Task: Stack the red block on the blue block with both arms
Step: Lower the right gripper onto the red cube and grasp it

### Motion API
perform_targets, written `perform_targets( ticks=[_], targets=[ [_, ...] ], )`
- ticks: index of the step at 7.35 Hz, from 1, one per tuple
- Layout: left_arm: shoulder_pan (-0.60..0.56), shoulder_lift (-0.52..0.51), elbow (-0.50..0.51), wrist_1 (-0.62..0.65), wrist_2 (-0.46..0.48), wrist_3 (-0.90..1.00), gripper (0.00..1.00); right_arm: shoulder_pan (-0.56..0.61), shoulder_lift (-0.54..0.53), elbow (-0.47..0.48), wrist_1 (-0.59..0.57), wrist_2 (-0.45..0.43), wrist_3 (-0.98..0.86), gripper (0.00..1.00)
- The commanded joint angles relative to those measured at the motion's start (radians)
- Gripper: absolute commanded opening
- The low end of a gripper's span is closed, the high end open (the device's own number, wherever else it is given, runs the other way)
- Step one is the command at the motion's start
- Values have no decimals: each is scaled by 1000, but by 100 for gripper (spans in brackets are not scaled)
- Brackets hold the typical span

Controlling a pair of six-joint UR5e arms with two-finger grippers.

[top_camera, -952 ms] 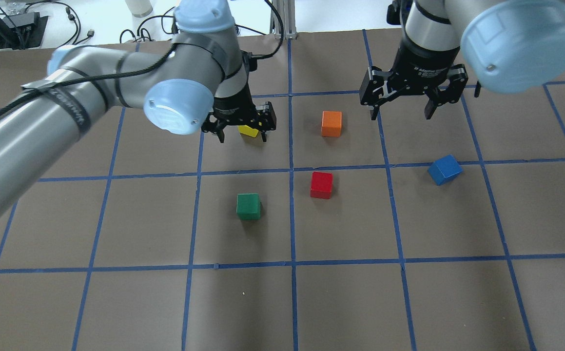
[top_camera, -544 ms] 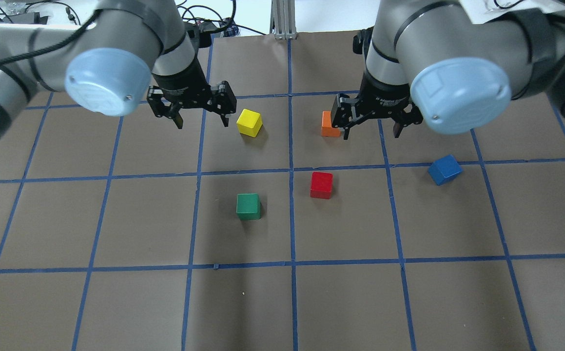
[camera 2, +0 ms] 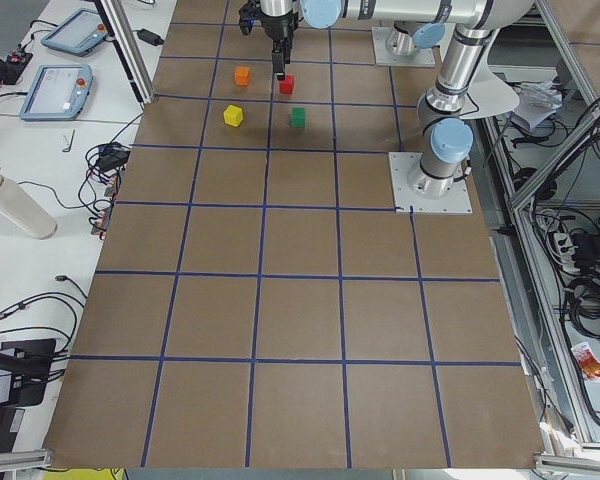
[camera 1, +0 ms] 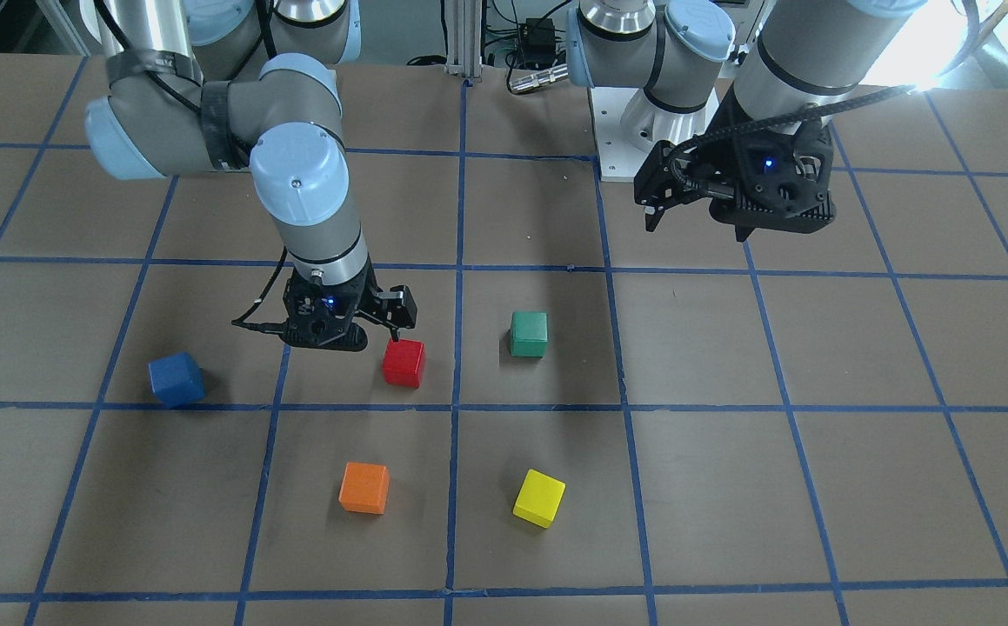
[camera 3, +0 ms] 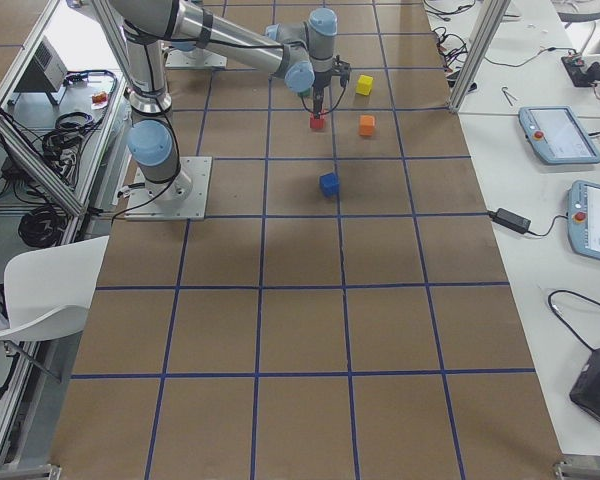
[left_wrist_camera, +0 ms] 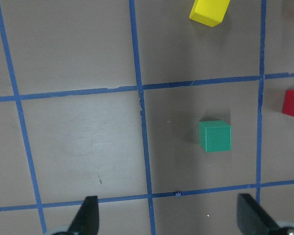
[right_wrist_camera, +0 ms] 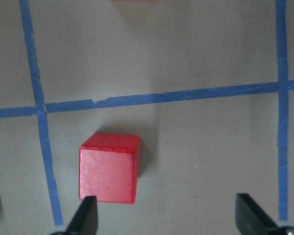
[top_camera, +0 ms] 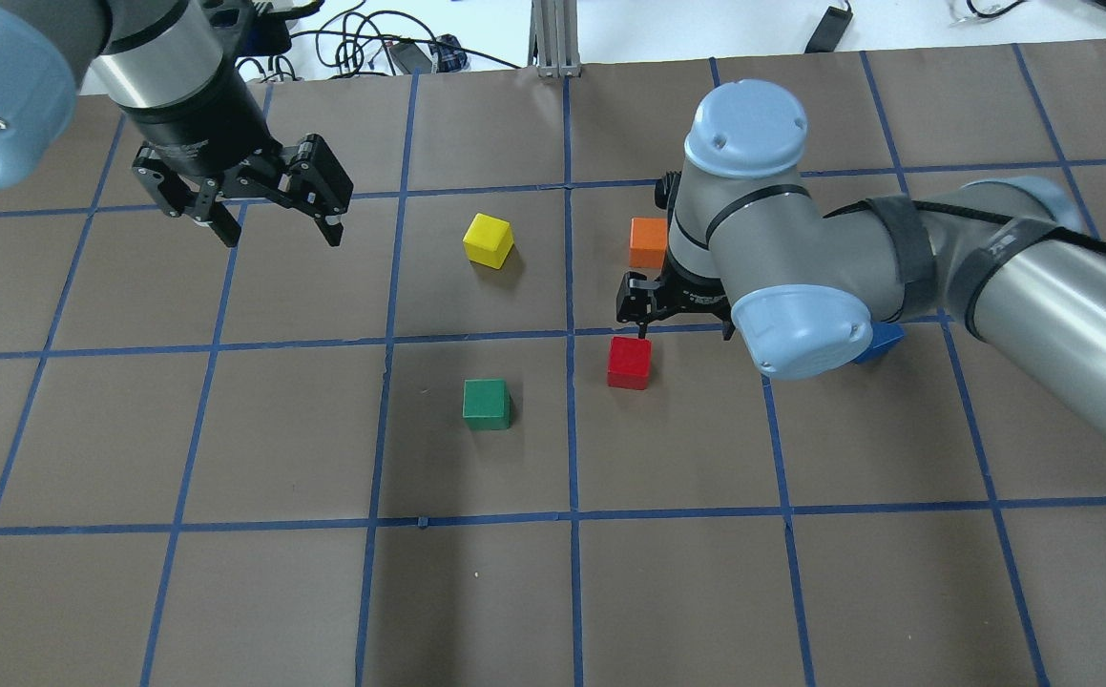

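The red block sits on the brown table near the centre, also in the front view. My right gripper is open and hovers just behind it. In the right wrist view the red block lies in front of the left fingertip, off-centre from the gap, and the right gripper holds nothing. The blue block lies to the right; in the overhead view only a corner of the blue block shows behind my right arm's elbow. My left gripper is open and empty at the far left.
A green block lies left of the red one. A yellow block and an orange block lie farther back. The orange block is just behind my right wrist. Blue tape lines grid the table.
My right gripper has moved from beside the orange block toward the near side, down to the red block. My left gripper has moved left and back, away from the yellow block.
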Motion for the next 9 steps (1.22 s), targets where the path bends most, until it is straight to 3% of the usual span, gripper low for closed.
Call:
perform_targets(
  ticks=[1,7,9],
  targets=[
    [4,11,-5,-14,0,17,100,30,63,7,-74,14,42,100],
    [2,40,-68,1,-3,17,100,44,119,-2,-135,46,125,100],
    [4,40,-68,1,-3,19,100,45,129,-5,-134,46,127,94]
  ],
)
